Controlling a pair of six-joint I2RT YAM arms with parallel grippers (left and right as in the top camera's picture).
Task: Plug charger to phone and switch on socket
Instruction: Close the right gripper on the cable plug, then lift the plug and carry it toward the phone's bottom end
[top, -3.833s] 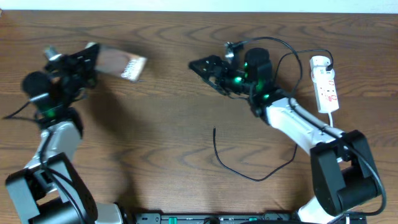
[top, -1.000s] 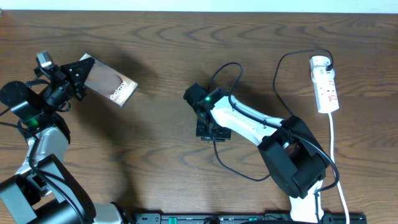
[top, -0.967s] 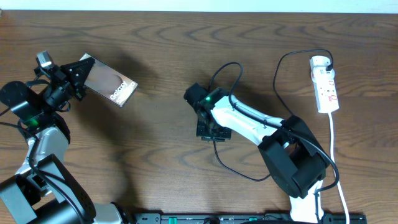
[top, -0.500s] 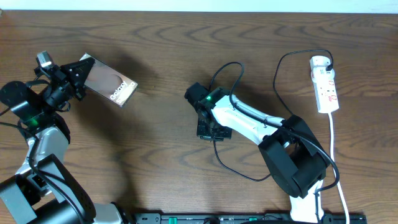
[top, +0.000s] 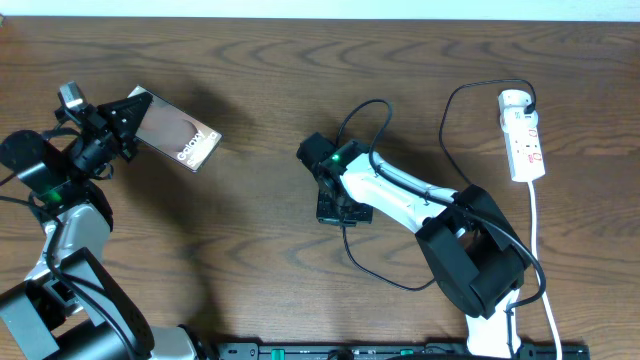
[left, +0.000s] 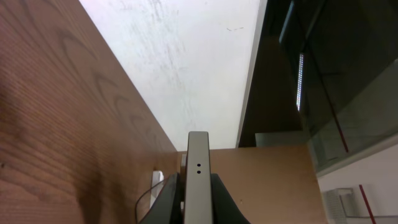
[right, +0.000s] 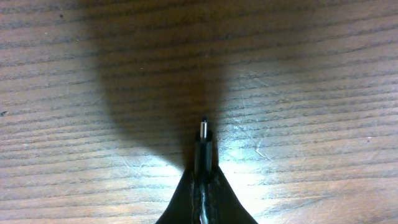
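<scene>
My left gripper (top: 128, 115) was clenched on the phone (top: 180, 137), gripping it by the end nearest the far-left corner of the table (top: 250, 270). From overhead the phone lay slantwise, its lettered end pointing towards the middle of the table. I could not tell whether that end touched the wood. In the left wrist view the phone (left: 198, 155) showed edge-on, a narrow pale strip with two small holes. It was pinched between the dark fingers (left: 166, 196), which pressed against both of its flat faces.

My right gripper (top: 342, 214) sat low over the middle of the table, well apart from the phone. Its jaws were closed on the charger (top: 385, 277), just behind the small plug. The right wrist view showed that small plug (right: 203, 132) poking out beyond the closed fingertips (right: 186, 202), close over the wood. The tip pointed away from the camera, with a dark shadow spread round it. From the gripper the black cable ran in a loose curve across the near side of the table and passed under the right arm.

The socket (top: 523, 135) lay flat near the far-right edge of the table. A black lead entered its rounded end, and its white cord (top: 538, 250) trailed towards the near edge.
</scene>
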